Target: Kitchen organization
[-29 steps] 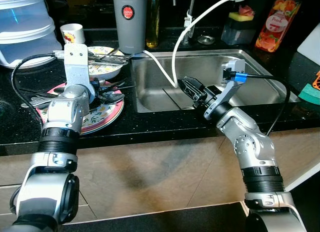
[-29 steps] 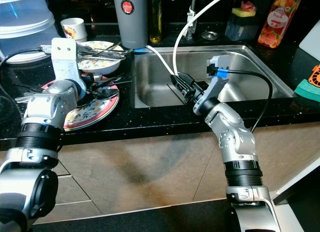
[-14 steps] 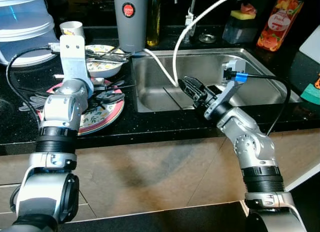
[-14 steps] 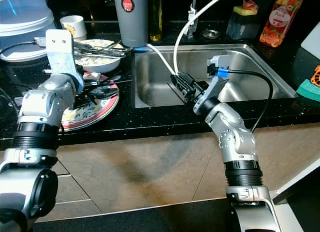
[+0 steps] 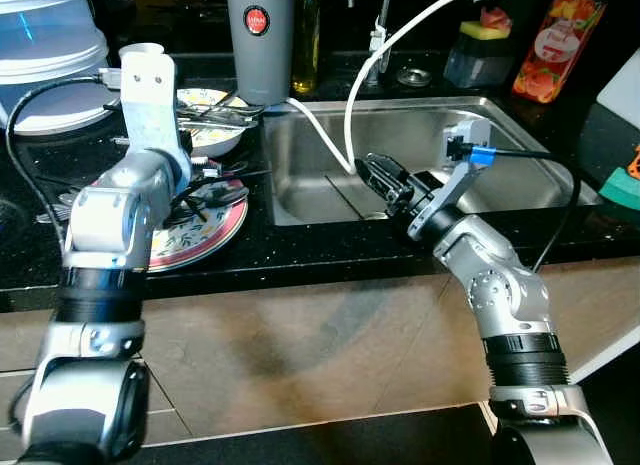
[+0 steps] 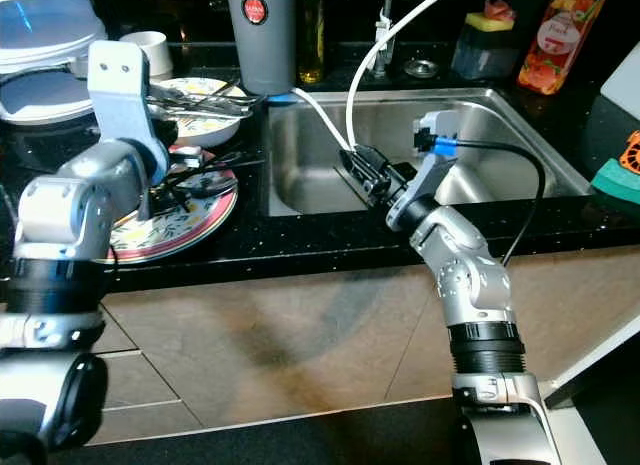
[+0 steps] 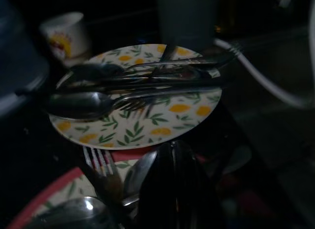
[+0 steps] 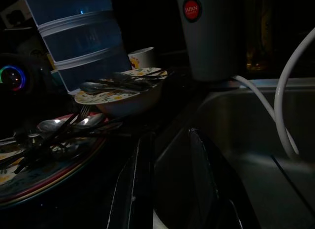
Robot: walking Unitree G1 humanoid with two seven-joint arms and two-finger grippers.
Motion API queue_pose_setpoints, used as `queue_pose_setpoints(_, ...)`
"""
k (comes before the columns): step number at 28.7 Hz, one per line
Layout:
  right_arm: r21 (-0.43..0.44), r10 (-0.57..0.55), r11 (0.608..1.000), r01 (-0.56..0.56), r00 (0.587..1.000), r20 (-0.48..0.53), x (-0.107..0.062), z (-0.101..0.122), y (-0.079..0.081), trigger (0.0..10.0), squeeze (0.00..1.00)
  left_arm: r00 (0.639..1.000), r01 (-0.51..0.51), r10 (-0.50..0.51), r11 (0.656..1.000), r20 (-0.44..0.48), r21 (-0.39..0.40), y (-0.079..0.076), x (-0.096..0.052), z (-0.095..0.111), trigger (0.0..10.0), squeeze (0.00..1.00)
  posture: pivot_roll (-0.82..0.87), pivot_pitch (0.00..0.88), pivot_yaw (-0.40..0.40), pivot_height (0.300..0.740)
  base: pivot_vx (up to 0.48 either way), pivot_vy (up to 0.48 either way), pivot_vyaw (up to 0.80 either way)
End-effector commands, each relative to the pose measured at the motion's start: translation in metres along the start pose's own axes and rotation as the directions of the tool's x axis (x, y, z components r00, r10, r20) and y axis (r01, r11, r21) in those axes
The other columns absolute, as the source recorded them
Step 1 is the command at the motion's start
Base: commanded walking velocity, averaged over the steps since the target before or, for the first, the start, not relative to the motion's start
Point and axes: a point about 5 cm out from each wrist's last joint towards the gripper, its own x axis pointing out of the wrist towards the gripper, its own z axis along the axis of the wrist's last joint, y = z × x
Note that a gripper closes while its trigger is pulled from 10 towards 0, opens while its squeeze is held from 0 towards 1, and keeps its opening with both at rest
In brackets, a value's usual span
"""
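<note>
A red-rimmed floral plate (image 5: 205, 235) lies on the black counter with several spoons and forks (image 5: 232, 193) piled on it. Behind it, a lemon-patterned dish (image 7: 162, 123) holds more cutlery (image 7: 147, 81). My left gripper (image 5: 205, 190) hovers low over the red-rimmed plate among the cutlery. Its fingers (image 7: 172, 189) look pressed together, and I cannot make out anything between them. My right gripper (image 5: 382, 175) is open at the sink's (image 5: 500, 180) near left corner, and its fingers (image 8: 135, 179) hold nothing.
A white hose (image 5: 350, 105) loops from the tap into the sink. A grey thermos (image 5: 258, 45), an oil bottle (image 5: 305, 40), a small cup (image 6: 150, 47) and stacked plastic tubs (image 5: 50, 55) line the back. A sponge caddy (image 5: 478, 50), an orange soap bottle (image 5: 555, 45) and a green sponge (image 5: 620, 190) sit on the right.
My left arm has swung outward to the left and its wrist has tilted up, while the gripper stays over the red-rimmed plate. The right arm has not moved.
</note>
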Motion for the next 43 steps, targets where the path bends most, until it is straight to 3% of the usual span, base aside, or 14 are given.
queue_pose_setpoints(1,-0.006,0.01,1.0,-0.01,1.0,0.007,0.0,0.004,0.002,10.0,0.0,1.0,0.017,-0.018,0.997,0.017,0.079,-0.001,-0.004,0.001,0.0,0.0,0.0,0.149,-0.016,0.74,0.0,0.0,0.0)
queue_pose_setpoints(2,-0.006,0.013,1.0,-0.013,1.0,0.007,0.0,0.005,0.002,10.0,0.0,0.999,0.034,-0.037,0.993,0.02,0.116,-0.002,-0.009,0.0,1.2,0.37,-0.01,0.153,-0.018,0.74,0.0,0.0,0.0)
queue_pose_setpoints(3,-0.006,0.013,1.0,-0.013,1.0,0.007,0.0,0.005,0.002,10.0,0.0,0.999,0.034,-0.037,0.993,0.02,0.116,-0.002,-0.009,0.0,1.2,0.37,-0.01,0.153,-0.018,0.74,0.0,0.0,0.0)
queue_pose_setpoints(4,-0.006,0.015,1.0,-0.015,1.0,0.006,0.0,0.005,0.002,10.0,0.0,0.999,0.029,-0.032,0.989,0.024,0.145,0.0,-0.013,-0.002,10.0,1.0,-0.01,0.157,-0.02,0.74,0.0,0.0,0.0)
queue_pose_setpoints(14,-0.008,0.035,0.999,-0.035,0.999,-0.001,0.001,0.006,0.003,10.0,0.0,0.996,0.038,-0.033,0.998,-0.086,0.058,0.004,-0.028,-0.015,10.0,1.0,0.0,0.162,-0.027,0.74,0.0,0.0,0.0)
queue_pose_setpoints(18,-0.008,0.042,0.999,-0.042,0.999,-0.002,0.001,0.007,0.004,10.0,0.0,0.992,0.102,-0.087,0.978,-0.09,0.183,0.003,-0.032,-0.016,10.0,1.0,0.0,0.164,-0.031,0.74,0.0,0.0,0.0)
queue_pose_setpoints(22,-0.007,0.048,0.999,-0.048,0.999,-0.004,0.002,0.007,0.004,10.0,0.0,0.987,0.161,-0.142,0.884,-0.076,0.439,0.004,-0.035,-0.015,10.0,1.0,0.0,0.165,-0.033,0.74,0.0,0.0,0.0)
queue_pose_setpoints(24,-0.007,0.048,0.999,-0.048,0.999,-0.004,0.002,0.007,0.004,10.0,0.0,0.987,0.161,-0.142,0.884,-0.076,0.439,0.004,-0.035,-0.015,10.0,1.0,0.0,0.165,-0.033,0.74,0.0,0.0,0.0)
queue_pose_setpoints(25,-0.007,0.049,0.999,-0.049,0.999,-0.004,0.002,0.007,0.004,10.0,0.0,0.986,0.169,-0.15,0.858,-0.078,0.485,0.005,-0.035,-0.015,10.0,1.0,0.0,0.165,-0.033,0.74,0.0,0.0,0.0)
queue_pose_setpoints(26,-0.007,0.05,0.999,-0.05,0.999,-0.005,0.002,0.007,0.004,10.0,0.0,0.986,0.167,-0.146,0.832,-0.081,0.528,0.007,-0.036,-0.014,10.0,0.0,0.0,0.165,-0.033,0.74,0.0,0.0,0.0)
queue_pose_setpoints(28,-0.006,0.05,0.999,-0.05,0.999,-0.006,0.001,0.007,0.004,10.0,0.0,0.985,0.168,-0.152,0.774,-0.078,0.611,0.009,-0.036,-0.01,10.0,0.0,0.0,0.166,-0.032,0.74,0.0,0.0,0.0)
queue_pose_setpoints(33,-0.006,0.053,0.999,-0.053,0.999,-0.009,0.001,0.008,0.004,10.0,0.0,0.964,0.25,-0.248,0.745,-0.09,0.618,0.002,-0.038,-0.004,10.0,0.0,0.0,0.166,-0.034,0.74,0.0,0.0,0.0)
queue_pose_setpoints(39,-0.002,0.056,0.998,-0.056,0.998,-0.009,0.001,0.008,0.003,10.0,0.0,0.889,0.447,-0.391,0.631,-0.238,0.634,-0.011,-0.045,-0.015,10.0,0.0,-0.01,0.164,-0.04,0.74,0.0,0.0,0.0)
queue_pose_setpoints(43,0.001,0.057,0.998,-0.057,0.998,-0.01,0.002,0.008,0.003,10.0,0.0,0.876,0.473,-0.399,0.605,-0.27,0.641,-0.011,-0.043,-0.018,10.0,0.0,-0.01,0.164,-0.04,0.74,0.0,0.0,0.0)
